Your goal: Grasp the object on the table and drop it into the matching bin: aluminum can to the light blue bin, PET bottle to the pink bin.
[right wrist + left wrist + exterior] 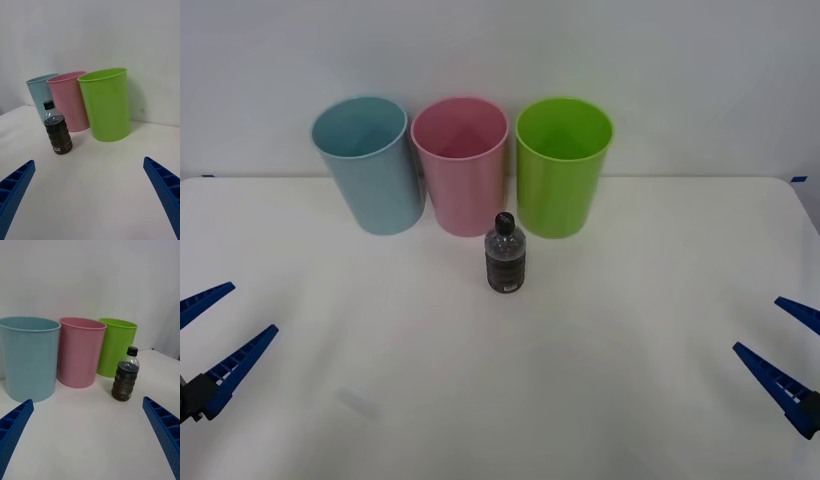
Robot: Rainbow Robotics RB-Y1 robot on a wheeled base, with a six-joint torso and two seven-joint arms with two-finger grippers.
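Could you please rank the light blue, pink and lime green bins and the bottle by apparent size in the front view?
1-3. Pale blue plastic bin, pink plastic bin and lime green plastic bin look alike; no ranking.
4. Small clear plastic bottle, black cap, clearly smallest.

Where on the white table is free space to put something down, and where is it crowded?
The white table is bare in front of the small clear plastic bottle, between the open left pincer and the open right pincer. It is crowded at the back: the light blue bin, pink bin and lime green bin stand close together, the bottle just before them.
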